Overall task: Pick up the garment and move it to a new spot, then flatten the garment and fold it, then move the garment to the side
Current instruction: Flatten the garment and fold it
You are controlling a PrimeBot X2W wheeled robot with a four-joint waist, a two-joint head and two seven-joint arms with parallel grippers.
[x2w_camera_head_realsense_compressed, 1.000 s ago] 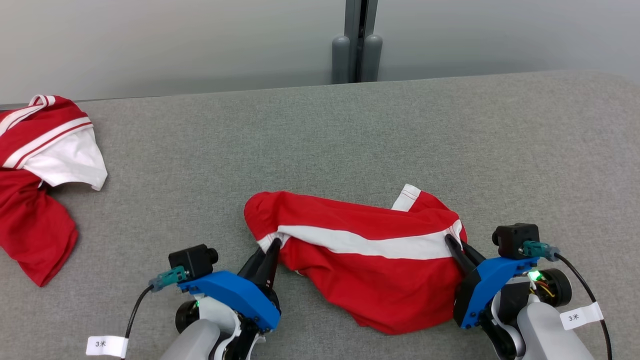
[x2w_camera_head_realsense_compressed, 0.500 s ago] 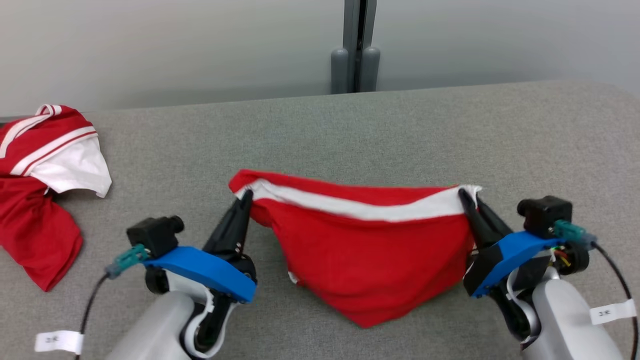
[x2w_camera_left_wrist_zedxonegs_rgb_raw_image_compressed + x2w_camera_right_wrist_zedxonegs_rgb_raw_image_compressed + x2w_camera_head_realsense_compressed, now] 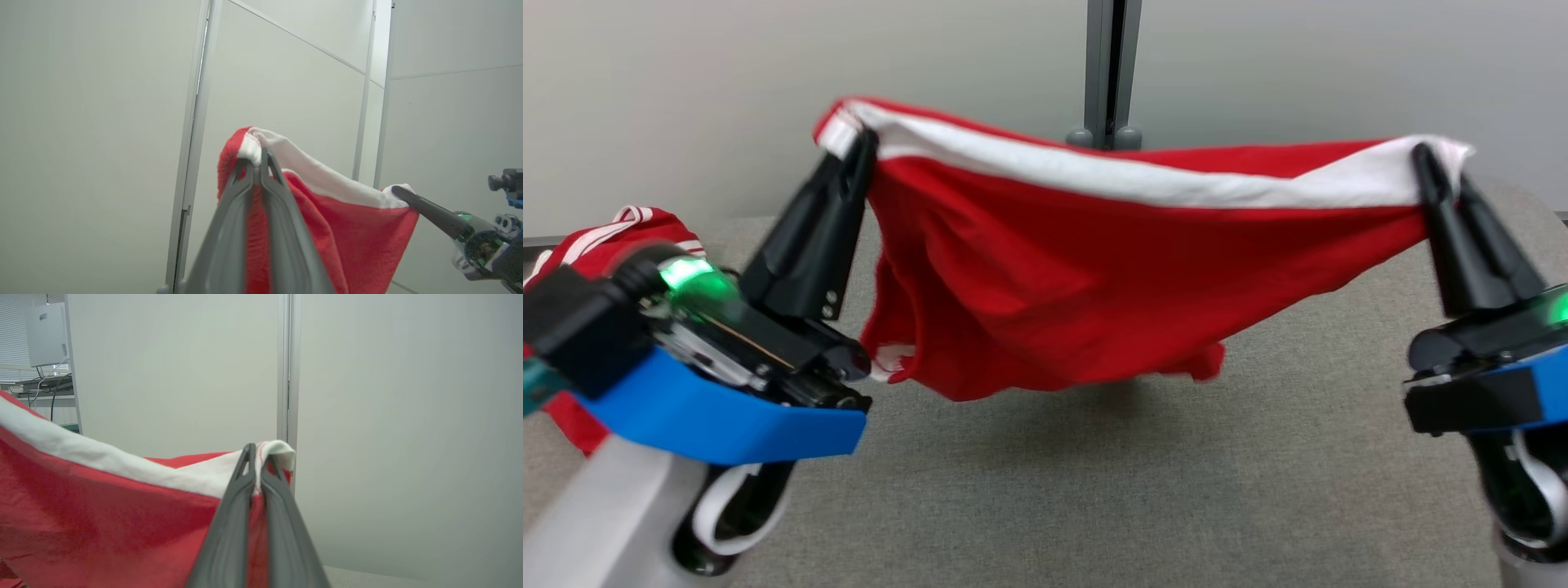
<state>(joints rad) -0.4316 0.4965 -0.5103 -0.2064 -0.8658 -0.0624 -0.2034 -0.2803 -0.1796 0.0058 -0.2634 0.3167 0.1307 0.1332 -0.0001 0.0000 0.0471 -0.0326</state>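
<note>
The left claw (image 3: 860, 145) is closed, its two dark fingers pinching one end of a red garment (image 3: 1054, 269) at the white band (image 3: 1143, 175) that runs along its top edge. The right claw (image 3: 1427, 159) is closed too, pinching the other end of the same band. Both claws point upward and stand well apart, so the band stretches between them in a shallow sag. In the head view its left end sits a little higher than its right.

The garment hangs from the band in the air, clear of the grey tabletop (image 3: 1143, 498). Its red cloth droops in loose folds, lowest toward the left claw, and a soft shadow lies on the tabletop beneath it.

In the left wrist view, the cloth bunches over the closed fingertips in a small cap of red and white, and the right claw shows at the far end of the band. In the right wrist view, a small fold of white cloth sticks up past the closed fingertips, and the red cloth falls away to the left of that view.

A blue mount (image 3: 719, 420) sits below the left claw, and a green light (image 3: 682, 273) glows at that wrist. A second red and white garment (image 3: 645, 224) lies crumpled on the tabletop at the far left, mostly hidden behind the left arm. Beyond the tabletop stands a pale wall (image 3: 686, 82) with a grey post (image 3: 1107, 65) at its middle.
</note>
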